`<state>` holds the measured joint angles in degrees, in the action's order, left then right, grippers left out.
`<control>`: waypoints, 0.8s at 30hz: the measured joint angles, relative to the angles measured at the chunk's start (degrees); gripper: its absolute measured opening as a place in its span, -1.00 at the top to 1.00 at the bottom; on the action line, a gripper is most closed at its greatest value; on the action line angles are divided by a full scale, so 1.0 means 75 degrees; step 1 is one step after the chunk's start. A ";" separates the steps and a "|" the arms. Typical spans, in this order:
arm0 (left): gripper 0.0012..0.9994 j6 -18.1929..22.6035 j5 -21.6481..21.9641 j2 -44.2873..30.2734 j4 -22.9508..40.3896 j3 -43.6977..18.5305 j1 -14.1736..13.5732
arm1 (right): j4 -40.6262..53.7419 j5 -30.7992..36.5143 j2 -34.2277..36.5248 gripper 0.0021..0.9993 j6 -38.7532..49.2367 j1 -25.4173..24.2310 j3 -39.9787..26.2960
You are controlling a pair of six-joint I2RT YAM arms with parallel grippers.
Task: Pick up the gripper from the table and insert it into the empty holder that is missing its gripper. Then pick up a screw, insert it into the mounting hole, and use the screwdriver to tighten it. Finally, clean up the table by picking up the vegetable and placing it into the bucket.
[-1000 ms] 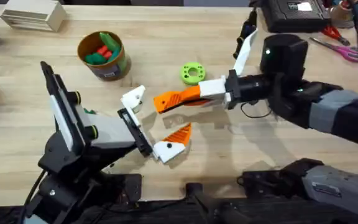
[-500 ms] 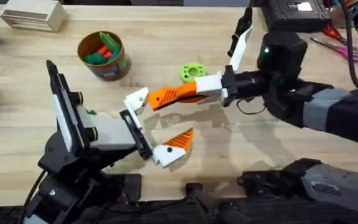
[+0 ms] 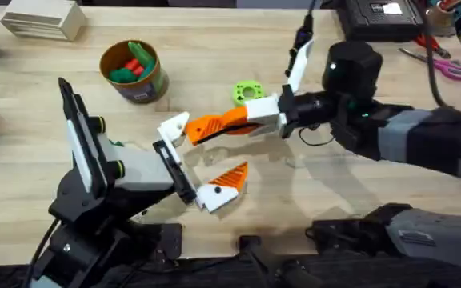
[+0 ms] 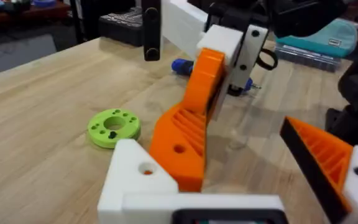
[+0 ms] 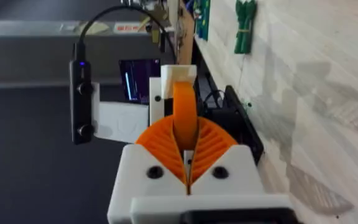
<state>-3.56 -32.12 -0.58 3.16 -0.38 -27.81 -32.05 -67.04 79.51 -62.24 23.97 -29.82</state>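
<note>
On the table, one bucket (image 3: 131,70).

I see the orange ribbed gripper (image 3: 218,124) against the white holder (image 3: 172,126). At its one o'clock sits a lime-green ring (image 3: 247,93); at ten o'clock, the olive-gold bucket (image 3: 133,72) holds green and red vegetables.

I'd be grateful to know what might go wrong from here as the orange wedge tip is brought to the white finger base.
1. The right gripper pinches the orange ribbed wedge tip by one end, so it might twist when pressed against the bare white plastic holder.
2. The left gripper is open with its other orange-tipped finger close below; a skewed approach could bump it.
3. The green ring lies just behind the right gripper and may get knocked.
</note>
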 joint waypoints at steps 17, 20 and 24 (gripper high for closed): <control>-0.98 -0.0013 0.0239 0.0000 -0.0009 0.0000 0.0041 | -0.0260 -0.0311 0.1588 0.98 -0.0137 0.0634 -0.1274; -0.97 -0.0062 0.0320 0.0000 -0.0003 0.0000 0.0054 | -0.0283 -0.0373 0.1886 0.98 -0.0135 0.0665 -0.1519; -0.98 -0.0121 0.0579 0.0000 0.0006 0.0000 0.0116 | -0.0286 -0.0385 0.2233 0.98 -0.0137 0.0753 -0.1888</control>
<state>-4.47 -27.78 -0.58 3.20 -0.38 -26.94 -34.20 -69.93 96.26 -63.26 29.62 -43.98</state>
